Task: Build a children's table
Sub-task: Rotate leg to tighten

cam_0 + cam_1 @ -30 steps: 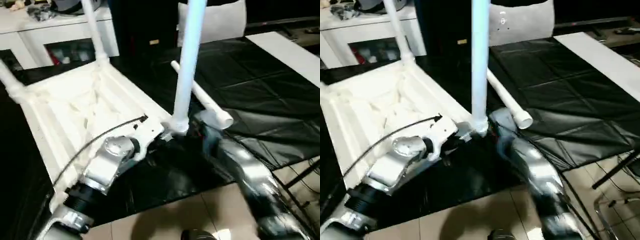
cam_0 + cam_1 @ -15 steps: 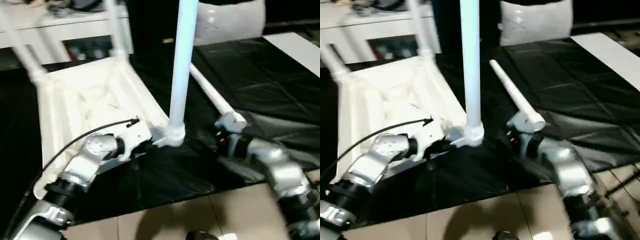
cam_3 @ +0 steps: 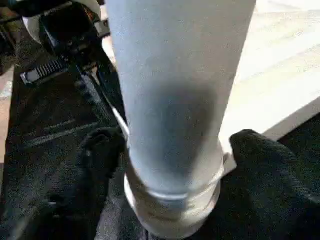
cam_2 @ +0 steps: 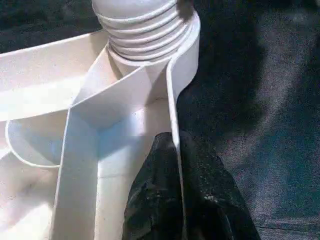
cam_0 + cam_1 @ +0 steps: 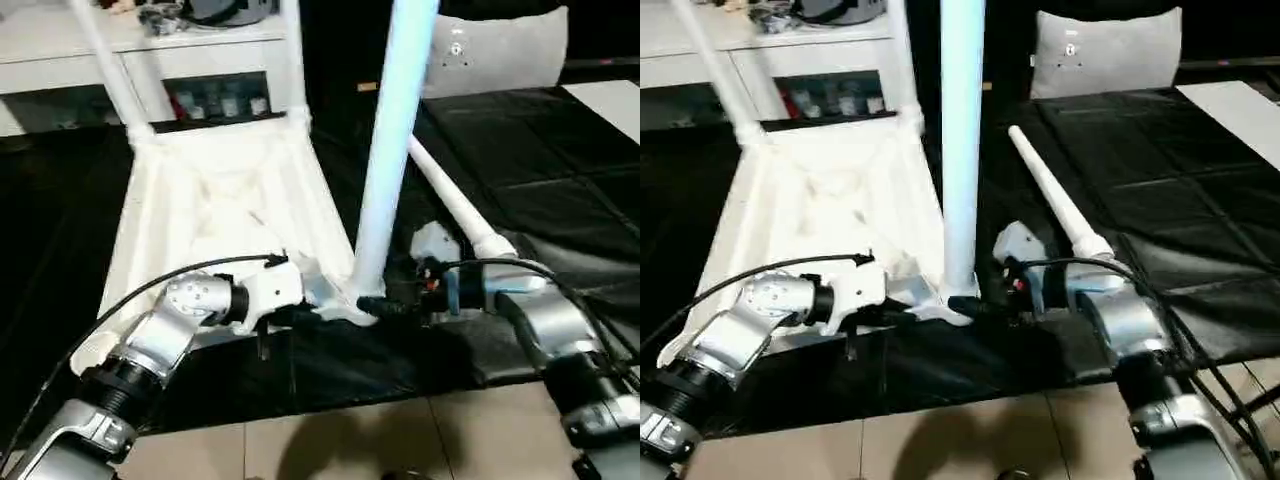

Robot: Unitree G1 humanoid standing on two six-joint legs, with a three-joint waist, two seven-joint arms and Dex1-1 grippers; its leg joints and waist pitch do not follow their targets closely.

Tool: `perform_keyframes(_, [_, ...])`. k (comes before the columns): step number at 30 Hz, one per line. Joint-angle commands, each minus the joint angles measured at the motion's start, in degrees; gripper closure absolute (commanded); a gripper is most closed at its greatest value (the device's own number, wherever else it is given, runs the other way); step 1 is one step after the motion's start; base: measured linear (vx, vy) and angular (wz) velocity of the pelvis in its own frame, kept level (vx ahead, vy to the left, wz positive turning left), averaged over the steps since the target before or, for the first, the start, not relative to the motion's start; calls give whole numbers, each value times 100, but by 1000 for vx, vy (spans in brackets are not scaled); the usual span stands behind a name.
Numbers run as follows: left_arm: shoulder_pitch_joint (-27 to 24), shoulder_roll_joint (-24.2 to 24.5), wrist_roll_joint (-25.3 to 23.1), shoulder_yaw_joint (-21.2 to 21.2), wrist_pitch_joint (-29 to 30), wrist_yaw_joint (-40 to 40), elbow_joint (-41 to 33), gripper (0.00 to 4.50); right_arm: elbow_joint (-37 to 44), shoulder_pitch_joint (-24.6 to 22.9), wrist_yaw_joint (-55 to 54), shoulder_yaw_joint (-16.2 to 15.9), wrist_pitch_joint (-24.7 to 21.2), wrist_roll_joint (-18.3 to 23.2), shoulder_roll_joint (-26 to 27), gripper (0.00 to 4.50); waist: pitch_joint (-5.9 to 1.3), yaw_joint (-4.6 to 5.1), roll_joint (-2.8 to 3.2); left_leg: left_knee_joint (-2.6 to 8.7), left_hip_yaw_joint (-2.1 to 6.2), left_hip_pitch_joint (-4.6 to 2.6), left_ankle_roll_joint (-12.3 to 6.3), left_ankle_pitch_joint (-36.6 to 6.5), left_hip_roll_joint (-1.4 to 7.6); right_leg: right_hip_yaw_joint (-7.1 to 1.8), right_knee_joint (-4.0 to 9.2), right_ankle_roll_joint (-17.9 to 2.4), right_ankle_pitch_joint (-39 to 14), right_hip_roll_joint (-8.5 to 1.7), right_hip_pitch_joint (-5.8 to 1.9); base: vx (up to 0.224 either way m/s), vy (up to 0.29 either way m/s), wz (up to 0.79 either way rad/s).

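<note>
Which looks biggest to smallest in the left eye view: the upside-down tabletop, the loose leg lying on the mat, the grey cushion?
1. tabletop
2. grey cushion
3. loose leg
The cushion sits farthest from the camera, so it may really be larger than it looks.

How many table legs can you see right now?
4: two upright in the far corner sockets, one upright in the near corner, one lying loose on the black mat.

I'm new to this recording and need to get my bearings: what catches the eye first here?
The upside-down white table top lies ribbed side up on black matting, and a tall white leg stands in its near corner socket. The left hand pinches the top's rim beside that socket, while the right hand straddles the leg's base. Another leg lies loose on the mat behind.
</note>
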State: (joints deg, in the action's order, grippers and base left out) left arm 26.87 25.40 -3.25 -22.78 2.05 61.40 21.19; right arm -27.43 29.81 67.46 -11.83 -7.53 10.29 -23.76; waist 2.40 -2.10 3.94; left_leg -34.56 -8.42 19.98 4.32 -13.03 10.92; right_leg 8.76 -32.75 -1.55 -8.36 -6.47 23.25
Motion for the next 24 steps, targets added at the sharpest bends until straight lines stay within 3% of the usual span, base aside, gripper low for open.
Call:
perform_keyframes(1, [-61,-3,-166,-291,-153,254,-17,450,-143,156,114,-59,135,-71,39,93,-383,18,-92,375,-34,72,-615,-487,200,-355,283,-1100,-1435,-256,-396,0,0,0])
perform_keyframes(2, [-62,-3,-166,-291,-160,268,-12,450,-200,186,133,-65,159,-73,60,123,-385,16,-98,373,-33,75,-602,-488,198,-359,277,-1094,-1440,-255,-400,0,0,0])
perform_keyframes(6, [-48,5,-161,-300,-179,290,20,450,-437,309,152,-94,254,-82,145,135,-393,10,-94,361,-35,77,-608,-479,193,-353,270,-1087,-1448,-248,-395,0,0,0])
perform_keyframes(8, [-42,10,-161,-305,-182,293,33,450,-523,340,160,-97,281,-95,188,169,-395,10,-92,357,-32,84,-627,-425,193,-351,263,-1105,-1385,-244,-399,0,0,0])
perform_keyframes(14, [-90,8,-132,-296,-89,318,-3,450,-575,289,236,-116,218,-98,232,190,-392,23,-96,361,-32,79,-608,-512,195,-347,277,-1066,-1511,-238,-397,0,0,0])
perform_keyframes(16, [-150,-14,-85,-271,68,299,-93,450,-483,186,249,-99,44,-58,259,191,-396,25,-100,361,-29,82,-609,-463,200,-348,264,-1077,-1460,-237,-401,0,0,0])
perform_keyframes(17, [-187,-107,-8,-207,360,181,-243,450,-341,85,65,-77,-323,-34,313,191,-397,28,-103,361,-28,81,-613,-443,201,-348,260,-1081,-1436,-233,-400,0,0,0])
perform_keyframes(19, [-199,-149,21,-178,489,122,-305,450,-284,45,-45,-72,-478,-37,340,191,-395,27,-102,367,-28,82,-603,-405,215,-358,260,-1095,-1375,-238,-409,0,0,0])
perform_keyframes(21, [-219,-352,120,-36,880,-182,-431,450,-182,-50,-644,-15,-939,-120,504,197,-385,53,-90,373,-39,79,-552,-434,208,-364,255,-1093,-1395,-223,-399,0,0,0])
perform_keyframes(23, [-206,-752,216,201,1542,-799,-583,450,-139,-162,-1553,216,-1221,-124,908,200,-361,76,-89,398,-38,66,-409,-657,191,-354,318,-959,-1796,-229,-395,0,0,0])
perform_keyframes(24, [-204,-784,221,217,1587,-843,-592,450,-143,-166,-1619,234,-1234,-124,940,202,-342,90,-99,414,-38,70,-342,-747,194,-351,343,-906,-1950,-232,-395,0,0,0])
